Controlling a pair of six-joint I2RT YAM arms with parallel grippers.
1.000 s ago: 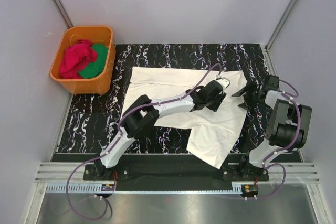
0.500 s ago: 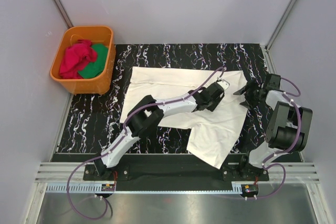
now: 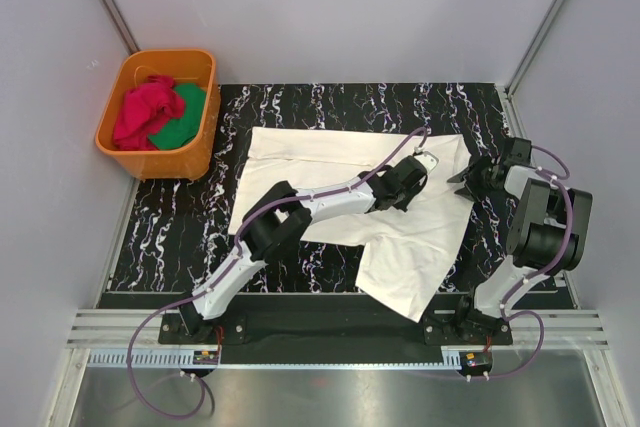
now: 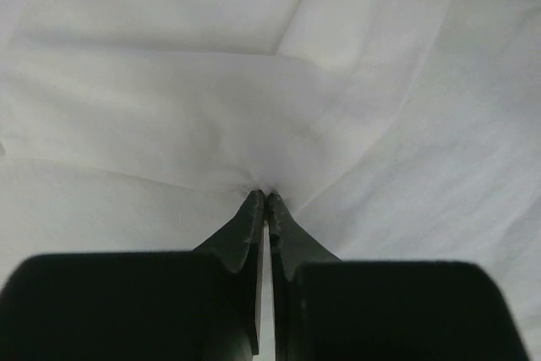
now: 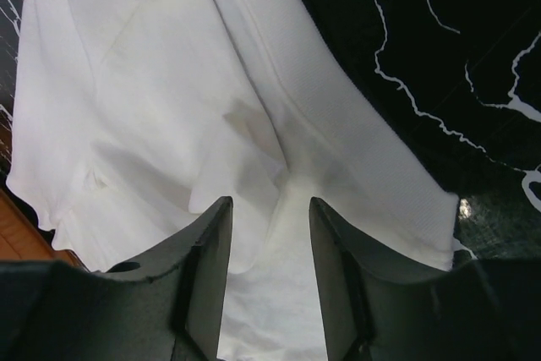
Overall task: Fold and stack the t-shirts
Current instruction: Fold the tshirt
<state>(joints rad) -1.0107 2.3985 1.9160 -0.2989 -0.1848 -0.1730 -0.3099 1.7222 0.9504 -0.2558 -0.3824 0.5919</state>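
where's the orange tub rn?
Top view, far left: the orange tub sits at the black mat's far-left corner, up and left of the white t-shirt.

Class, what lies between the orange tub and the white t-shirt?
Only bare black marbled table between tub and t-shirt, seen in the top view.

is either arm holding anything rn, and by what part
The left end effector is pinched shut on a raised fold of the cream-white t-shirt. The right end effector straddles cloth near its edge with jaws apart, gripping nothing yet.
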